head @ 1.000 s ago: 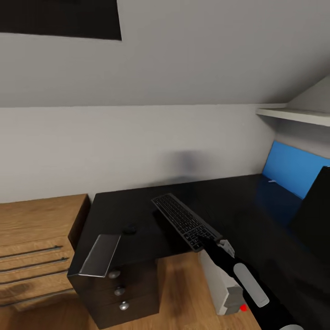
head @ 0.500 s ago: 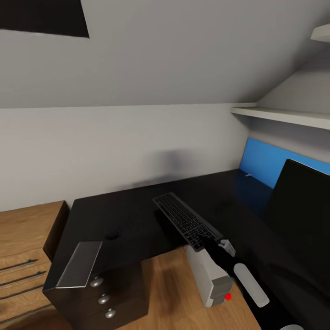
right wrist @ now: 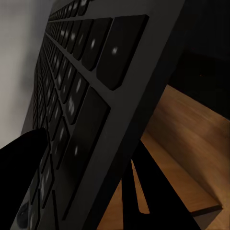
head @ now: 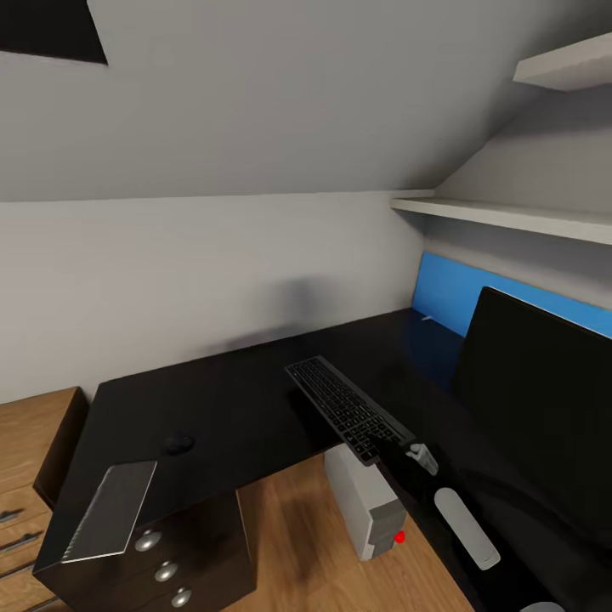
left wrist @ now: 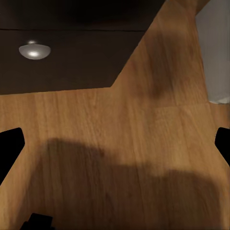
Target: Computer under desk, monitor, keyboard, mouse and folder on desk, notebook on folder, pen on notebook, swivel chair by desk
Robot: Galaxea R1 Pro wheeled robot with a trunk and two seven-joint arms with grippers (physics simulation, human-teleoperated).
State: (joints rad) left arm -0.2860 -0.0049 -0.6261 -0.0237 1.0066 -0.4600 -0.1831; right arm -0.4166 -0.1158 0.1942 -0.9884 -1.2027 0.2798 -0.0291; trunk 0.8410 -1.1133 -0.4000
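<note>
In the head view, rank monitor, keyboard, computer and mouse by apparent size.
1. monitor, cut by the frame edge
2. keyboard
3. computer, partly hidden under the desk
4. mouse

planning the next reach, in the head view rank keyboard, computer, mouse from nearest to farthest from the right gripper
1. keyboard: held at its near end in the right gripper, over the desk edge.
2. computer: on the floor just below the gripper.
3. mouse: far left on the desk.
</note>
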